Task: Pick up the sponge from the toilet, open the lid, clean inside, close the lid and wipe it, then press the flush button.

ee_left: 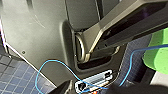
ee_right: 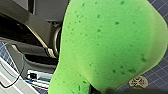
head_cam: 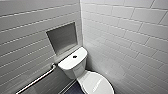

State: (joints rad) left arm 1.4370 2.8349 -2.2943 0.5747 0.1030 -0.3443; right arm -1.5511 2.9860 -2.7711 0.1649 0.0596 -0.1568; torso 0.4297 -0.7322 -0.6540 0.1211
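Pickup looks done: the small bright green soft sponge (ee_right: 107, 45) is gripped in the right gripper (ee_right: 98, 89) over dark blue floor tiles (ee_right: 156, 75), away from the white glossy ceramic toilet (head_cam: 72, 66), whose oval lid (head_cam: 95, 83) lies shut, so opening it likely calls for hooking its front rim.

Bathroom: white toilet (head_cam: 82, 72), tiled walls (head_cam: 125, 37), wall niche (head_cam: 62, 37), grab bar (head_cam: 37, 80).
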